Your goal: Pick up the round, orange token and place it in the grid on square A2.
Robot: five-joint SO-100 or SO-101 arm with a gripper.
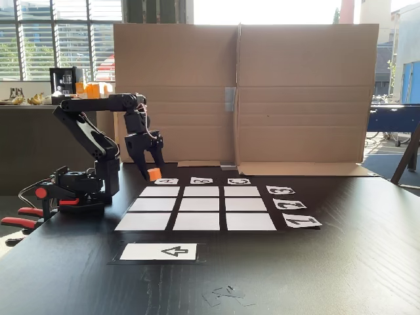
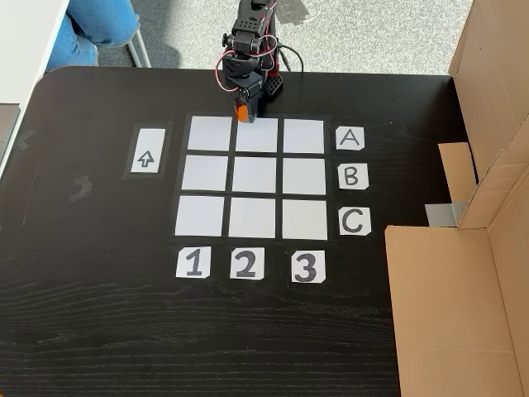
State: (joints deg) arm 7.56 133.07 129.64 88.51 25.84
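- The black two-finger gripper [image 1: 152, 174] [image 2: 245, 111] has its fingers closed around the small bright orange puck-like token [image 1: 154, 174] [image 2: 242, 110].
- In both fixed views the token is held over the edge of the white 3x3 grid [image 1: 196, 208] [image 2: 256, 177] on its A side, by the plain white square A2 [image 2: 257, 135], above the black table [image 1: 315, 275] [image 2: 99, 331].

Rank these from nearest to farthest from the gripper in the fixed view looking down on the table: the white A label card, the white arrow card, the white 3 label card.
Measured from the gripper holding the orange token:
1. White A label card, to its right, beside the top row.
2. White arrow card, to its left; close to the A card's distance, slightly farther.
3. White 3 label card, below the grid, clearly farthest.
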